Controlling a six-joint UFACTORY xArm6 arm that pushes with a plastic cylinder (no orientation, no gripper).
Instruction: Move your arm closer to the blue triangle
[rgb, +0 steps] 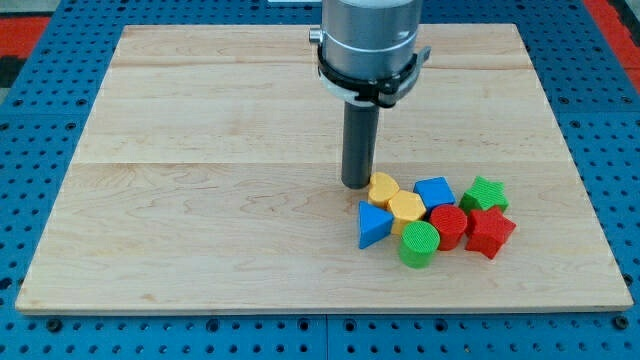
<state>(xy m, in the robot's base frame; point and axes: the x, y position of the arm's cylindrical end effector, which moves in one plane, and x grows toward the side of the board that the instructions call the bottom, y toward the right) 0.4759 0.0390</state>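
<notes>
The blue triangle (373, 226) lies on the wooden board (200, 200) at the left end of a cluster of blocks in the view's lower right. My tip (356, 184) rests on the board just above and slightly left of it, touching or almost touching a yellow block (383, 187). A second yellow block (406, 209) sits right of the triangle. A green cylinder (419, 245) is at the triangle's lower right.
The cluster also holds a blue cube (435, 192), a red cylinder (448, 226), a green star (484, 193) and a red star (490, 231). A blue pegboard (30, 120) surrounds the board.
</notes>
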